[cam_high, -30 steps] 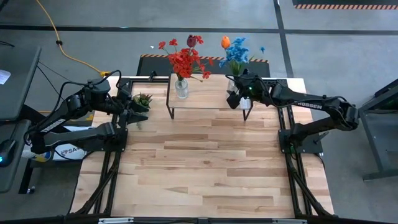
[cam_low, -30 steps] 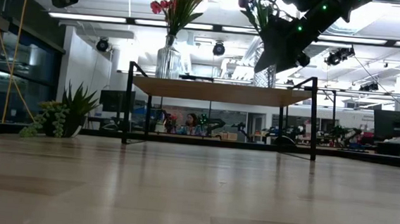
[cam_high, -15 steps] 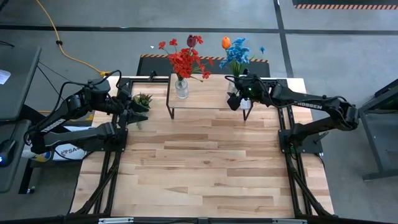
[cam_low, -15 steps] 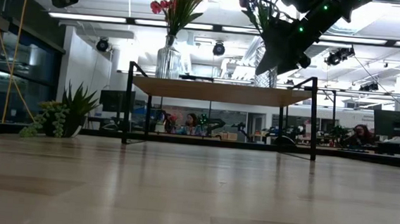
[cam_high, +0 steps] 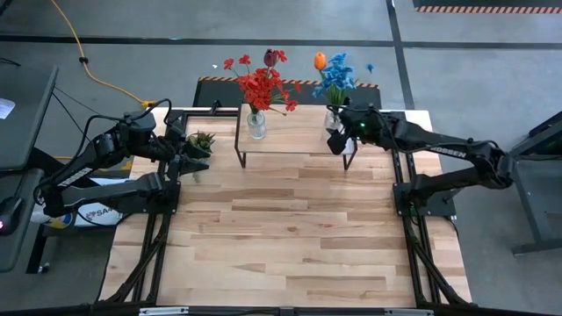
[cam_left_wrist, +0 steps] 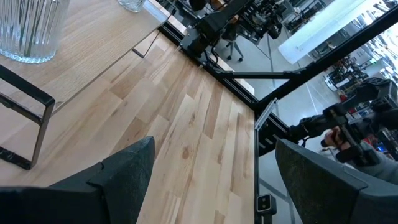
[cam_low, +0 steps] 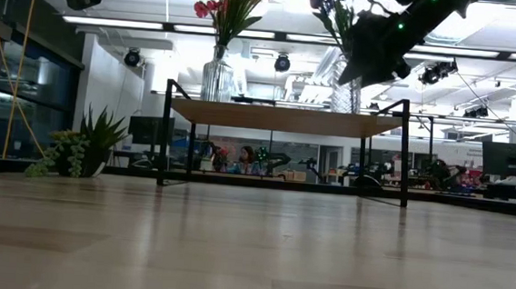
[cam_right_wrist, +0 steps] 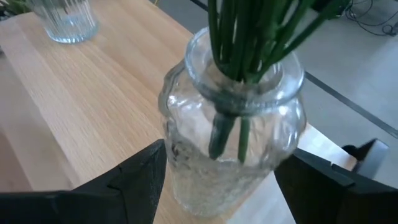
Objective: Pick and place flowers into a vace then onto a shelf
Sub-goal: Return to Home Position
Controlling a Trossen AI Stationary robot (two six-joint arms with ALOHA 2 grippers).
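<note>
On the shelf [cam_high: 290,138] stand two glass vases. The ribbed left vase [cam_high: 255,125] holds the red flowers [cam_high: 262,88] and a maroon tulip [cam_high: 272,58]. The rounder right vase [cam_right_wrist: 233,143] holds the blue flowers [cam_high: 335,75] and an orange tulip [cam_high: 319,60]; it rests on its base near the shelf's right end. My right gripper [cam_high: 337,143] is open just short of this vase, on its near right side, and its fingers flank the vase without touching. My left gripper [cam_high: 189,156] waits open at the table's left edge.
A small green leafy tuft [cam_high: 202,140] stands on the table left of the shelf, close to my left gripper. The shelf's thin black legs [cam_low: 164,133] stand at the far edge. The wide wooden tabletop [cam_high: 290,237] stretches toward the near edge.
My right gripper has stayed at the right vase, moving slightly up and sideways, with its fingers still apart. The vase and its flowers have shifted slightly to the right on the shelf.
</note>
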